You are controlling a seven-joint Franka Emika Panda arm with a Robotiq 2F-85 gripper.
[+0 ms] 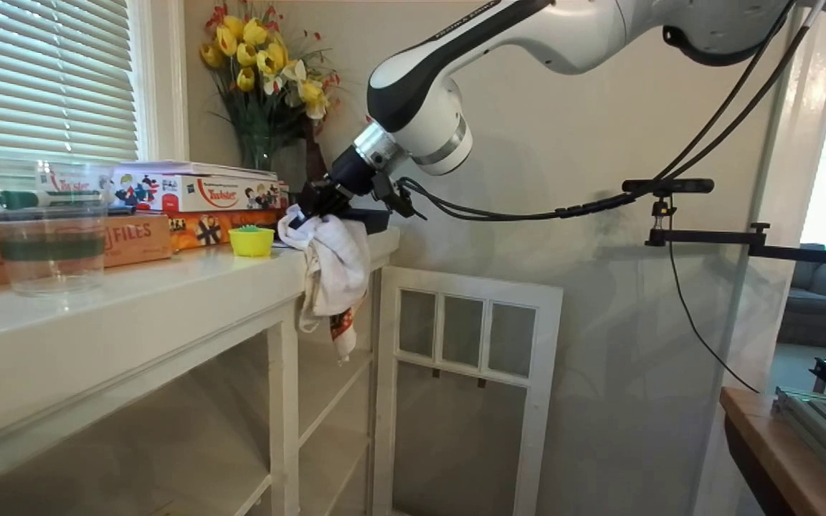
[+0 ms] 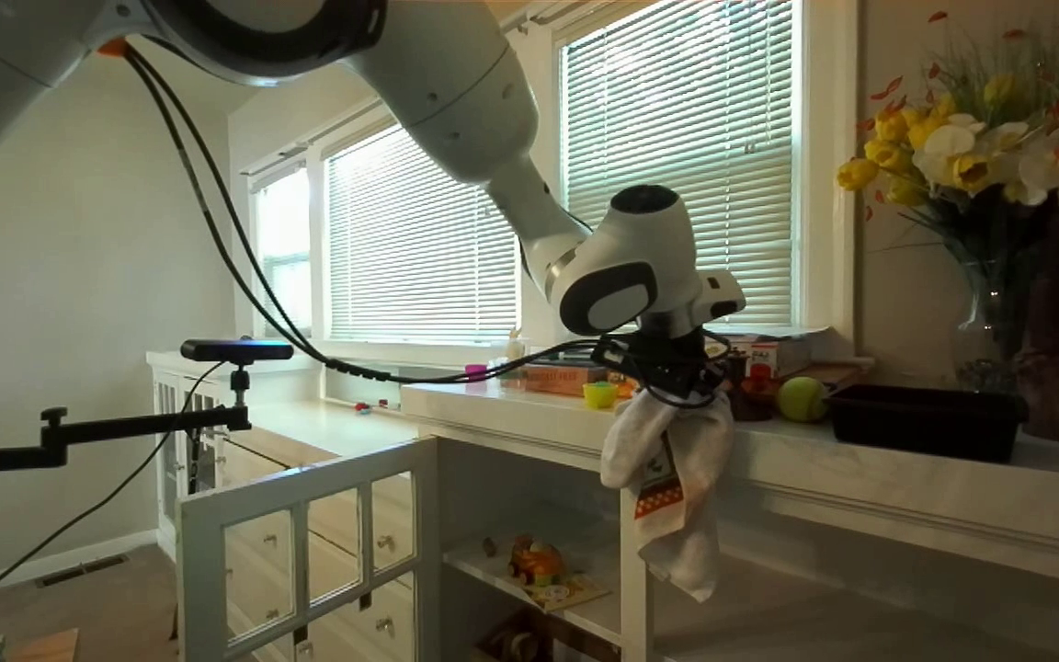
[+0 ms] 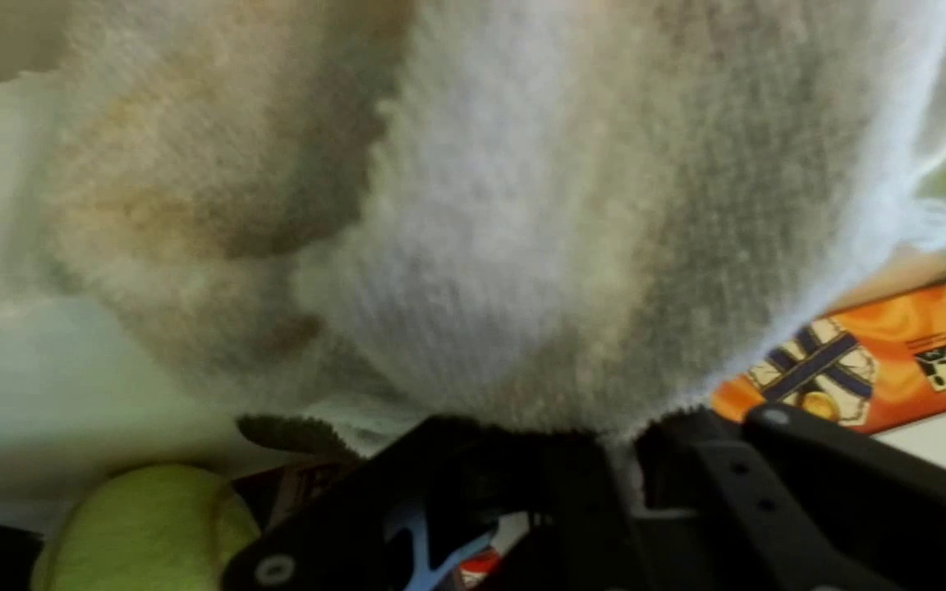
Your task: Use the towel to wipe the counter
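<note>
Your black two-fingered gripper pinches the soft white cloth towel, hanging at the near edge of the long white-painted wooden counter, contact hard to judge.

Daylight through blinds; faint sheen on counter; towel slightly blurred in wrist view

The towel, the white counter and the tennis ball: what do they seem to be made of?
Towel: soft, probably cotton terry; the wrist view shows fuzzy pile.
Counter: probably painted wood, glossy; its top catches reflections, though no grain shows.
Tennis ball: likely yellow-green felt, judging by its matte surface; the inside is hidden.
</note>
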